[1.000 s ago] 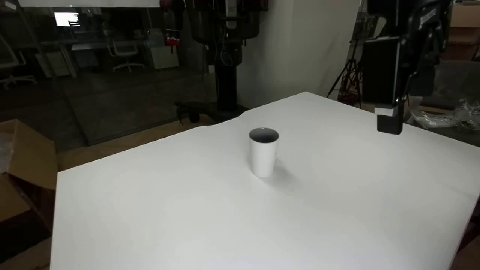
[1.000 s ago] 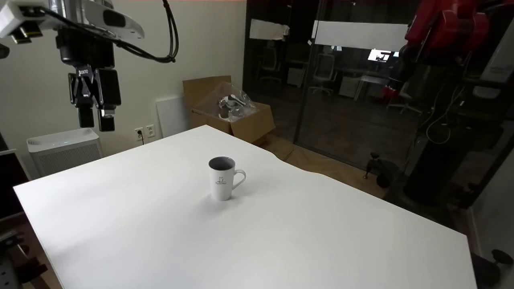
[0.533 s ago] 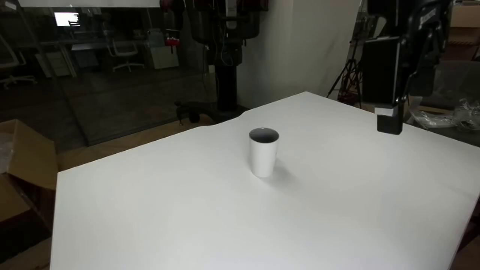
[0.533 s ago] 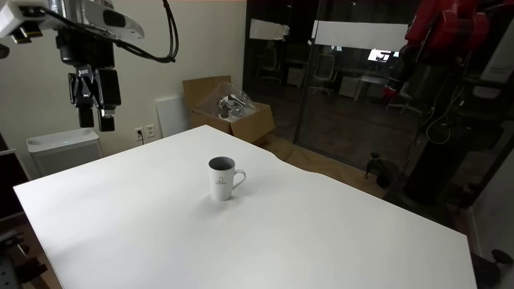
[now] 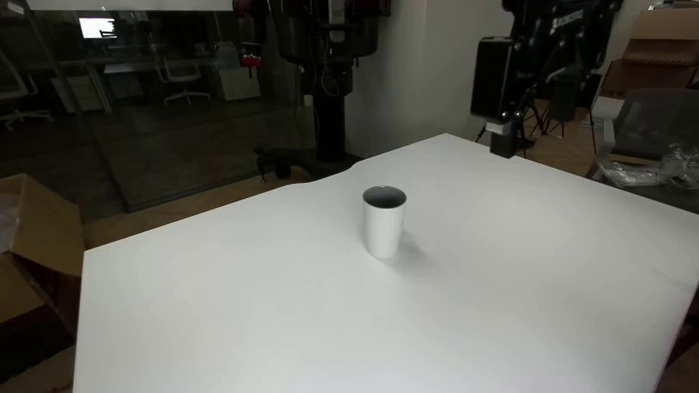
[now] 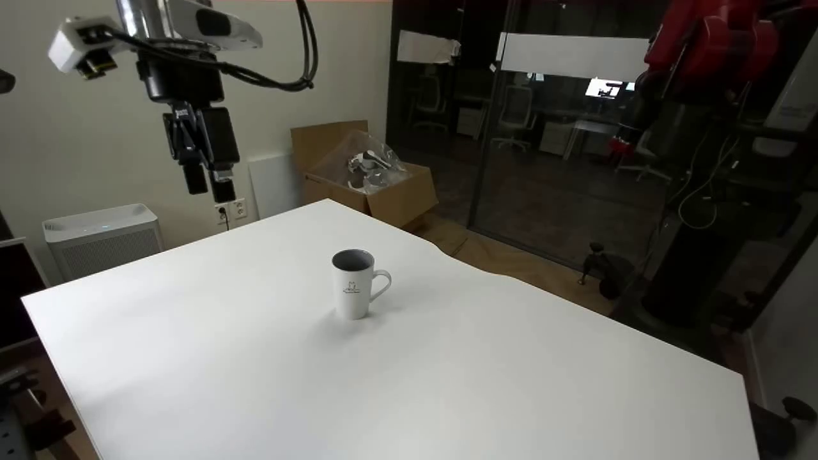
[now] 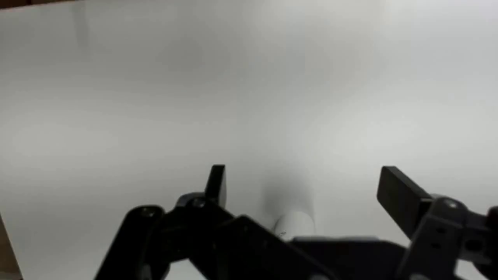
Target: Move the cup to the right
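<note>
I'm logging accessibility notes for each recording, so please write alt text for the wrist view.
Two black, blunt-tipped robot fingers stand wide apart against a smooth white tabletop, gripping nothing. Low in the picture and between them, part of a rounded white cup with a small dark mark shows before black linkage cuts it off.

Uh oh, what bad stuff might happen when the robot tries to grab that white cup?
The hand might miss or come down crooked, because in the wrist view it partly hides the cup. It might bump the handle, which sticks out to one side. And the cup stands upright and gets narrower toward the bottom, so a knock could tip it over.
</note>
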